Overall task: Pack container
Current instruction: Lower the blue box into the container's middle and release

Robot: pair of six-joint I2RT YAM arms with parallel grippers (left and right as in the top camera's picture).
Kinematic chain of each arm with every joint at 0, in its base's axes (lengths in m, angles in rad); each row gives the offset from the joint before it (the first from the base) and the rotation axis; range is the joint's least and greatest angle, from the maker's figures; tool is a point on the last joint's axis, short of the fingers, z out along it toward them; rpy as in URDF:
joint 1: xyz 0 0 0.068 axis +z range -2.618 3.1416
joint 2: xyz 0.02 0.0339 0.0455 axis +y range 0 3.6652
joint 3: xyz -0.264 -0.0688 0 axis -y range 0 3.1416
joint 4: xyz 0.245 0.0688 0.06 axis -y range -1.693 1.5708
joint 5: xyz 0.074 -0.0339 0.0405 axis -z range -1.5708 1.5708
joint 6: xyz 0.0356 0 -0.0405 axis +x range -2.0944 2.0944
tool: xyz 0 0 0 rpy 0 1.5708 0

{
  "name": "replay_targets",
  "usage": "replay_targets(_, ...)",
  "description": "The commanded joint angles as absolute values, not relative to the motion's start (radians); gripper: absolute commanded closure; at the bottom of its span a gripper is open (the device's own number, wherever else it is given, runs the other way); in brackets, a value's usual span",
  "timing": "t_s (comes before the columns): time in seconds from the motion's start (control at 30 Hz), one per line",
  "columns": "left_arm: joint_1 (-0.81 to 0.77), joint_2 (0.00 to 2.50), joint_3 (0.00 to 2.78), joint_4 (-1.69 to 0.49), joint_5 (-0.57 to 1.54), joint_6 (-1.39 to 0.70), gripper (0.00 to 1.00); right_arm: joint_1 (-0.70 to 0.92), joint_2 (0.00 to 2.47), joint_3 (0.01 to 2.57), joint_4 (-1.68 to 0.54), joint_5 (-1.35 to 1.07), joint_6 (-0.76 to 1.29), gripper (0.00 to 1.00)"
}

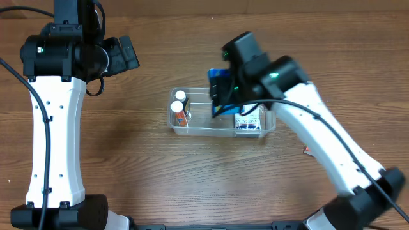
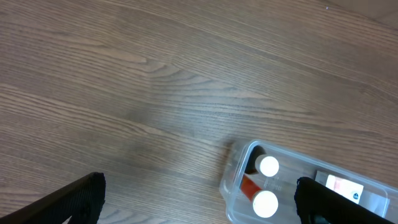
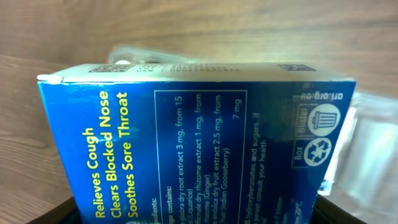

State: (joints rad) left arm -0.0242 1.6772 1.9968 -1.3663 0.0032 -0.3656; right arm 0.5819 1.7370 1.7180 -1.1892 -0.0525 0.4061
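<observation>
The clear plastic container point(image 1: 192, 125) sits mid-table; its left end shows in the left wrist view point(image 2: 239, 180). It holds two white-capped bottles point(image 1: 179, 102) at its left end and a white and blue box point(image 1: 248, 120) at its right end. My right gripper point(image 1: 220, 96) is shut on a blue medicine box point(image 3: 186, 149) and holds it over the container's middle. The box fills the right wrist view and hides most of the container there. My left gripper point(image 2: 199, 202) is open and empty, above the table left of the container.
A small orange-and-white scrap point(image 1: 306, 151) lies on the wood table right of the container. Bare wood table point(image 2: 124, 93) lies to the left and front.
</observation>
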Motion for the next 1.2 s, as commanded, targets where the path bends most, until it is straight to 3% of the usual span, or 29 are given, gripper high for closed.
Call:
replay_targets(0.0, -0.021, 1.674, 2.012, -1.375, -0.011, -0.350, 0.01, 0.594, 1.823, 1.699, -1.177, -0.039, 0.496, 0.23)
replay_targets(0.27, -0.021, 1.674, 2.012, -1.381, -0.011, -0.343, 0.01, 0.594, 1.989, 1.699, -1.153, -0.039, 0.499, 0.23)
replay_targets(0.57, -0.021, 1.674, 2.011, -1.384, -0.011, -0.336, 0.01, 0.593, 2.012, 1.699, -1.143, 0.029, 0.498, 0.18)
replay_targets(0.67, -0.020, 1.674, 2.011, -1.383, -0.011, -0.336, 0.01, 0.594, 2.012, 1.699, -1.158, 0.028, 0.498, 0.00)
replay_targets(0.97, -0.020, 1.674, 2.011, -1.387, -0.012, -0.336, 0.01, 0.559, 2.008, 1.699, -1.206, 0.085, 0.498, 0.03)
replay_targets(1.17, -0.020, 1.674, 2.011, -1.388, -0.033, -0.336, 0.01, 0.466, 1.731, 1.745, -1.266, 0.217, 0.469, 0.00)
